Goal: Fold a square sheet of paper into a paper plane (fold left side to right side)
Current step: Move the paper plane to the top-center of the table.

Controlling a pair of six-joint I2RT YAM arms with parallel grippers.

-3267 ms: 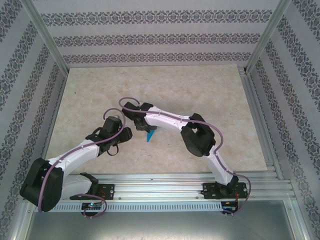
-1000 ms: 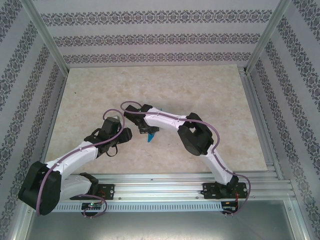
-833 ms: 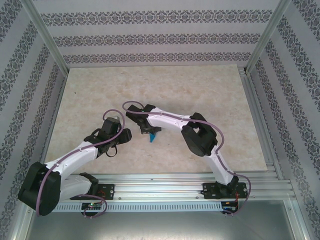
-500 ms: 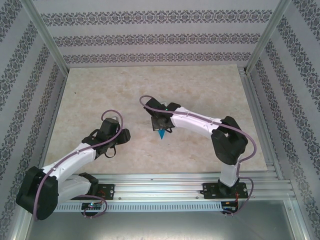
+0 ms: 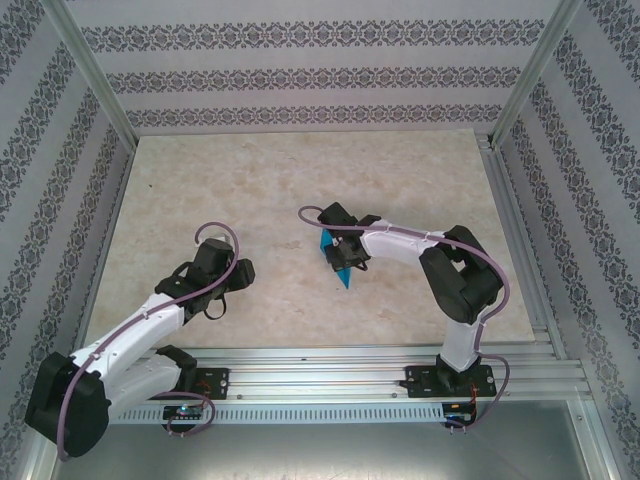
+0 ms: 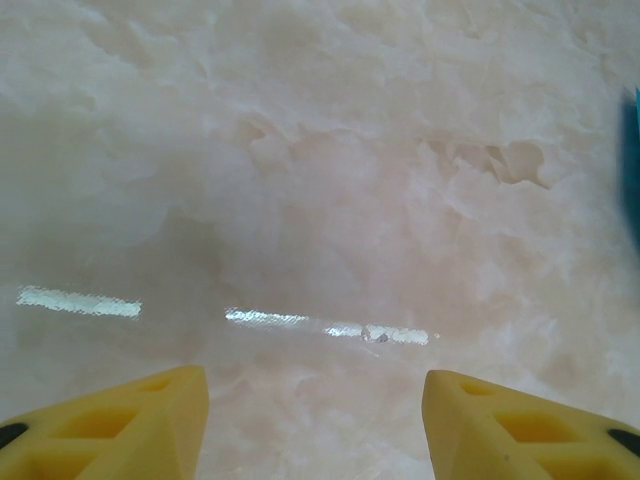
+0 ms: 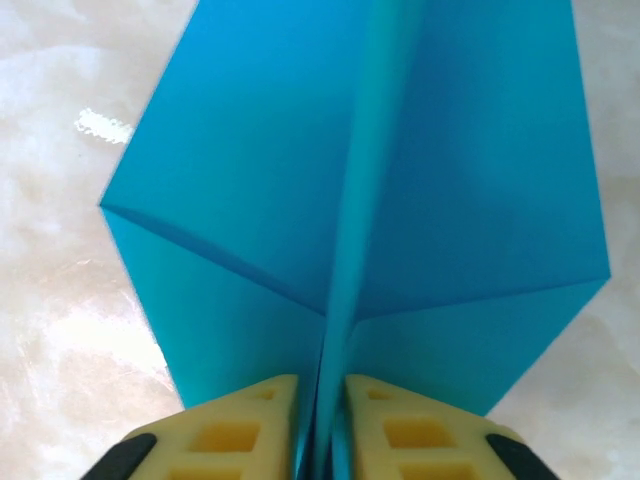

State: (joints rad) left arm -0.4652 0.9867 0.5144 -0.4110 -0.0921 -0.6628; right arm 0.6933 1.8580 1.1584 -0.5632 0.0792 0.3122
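The paper plane [image 5: 343, 275] is a cyan-blue folded dart near the table's middle, its wings [image 7: 300, 170] spreading either side of a central fold. My right gripper [image 5: 345, 255] sits over it. In the right wrist view the yellow fingers [image 7: 240, 420] flank that fold with a narrow gap, the jaws slightly apart, so my right gripper [image 7: 320, 390] is open. My left gripper [image 5: 235, 275] stands to the left of the plane, well apart from it. It [image 6: 315, 390] is open over bare table, with nothing between its fingers. A blue sliver of the plane [image 6: 633, 170] shows at the right edge of the left wrist view.
The marble-patterned table [image 5: 200, 190] is walled by patterned panels and aluminium posts [image 5: 90, 70]. A metal rail [image 5: 330, 375] along the near edge carries both arm bases. The right arm's elbow [image 5: 455, 280] rises at the right of the plane.
My right arm has swung to the right, carrying the plane with it, and its jaws have drawn closer together. My left arm has moved only a little.
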